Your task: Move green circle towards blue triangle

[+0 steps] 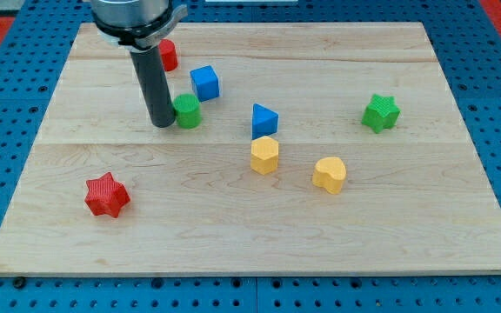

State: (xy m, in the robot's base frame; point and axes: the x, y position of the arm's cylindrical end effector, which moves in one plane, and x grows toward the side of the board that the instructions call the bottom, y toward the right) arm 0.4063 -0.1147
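Observation:
The green circle (188, 111) sits on the wooden board at the upper middle-left. The blue triangle (264, 119) lies to its right, with a gap between them. My tip (162, 124) stands right against the green circle's left side, touching or nearly touching it. The dark rod rises from there to the view's top.
A blue cube (205, 83) sits just above-right of the green circle. A red block (169, 55) is partly hidden behind the rod. A yellow hexagon (264, 155) lies just below the blue triangle. A yellow heart (329, 174), a green star (380, 113) and a red star (106, 195) lie elsewhere.

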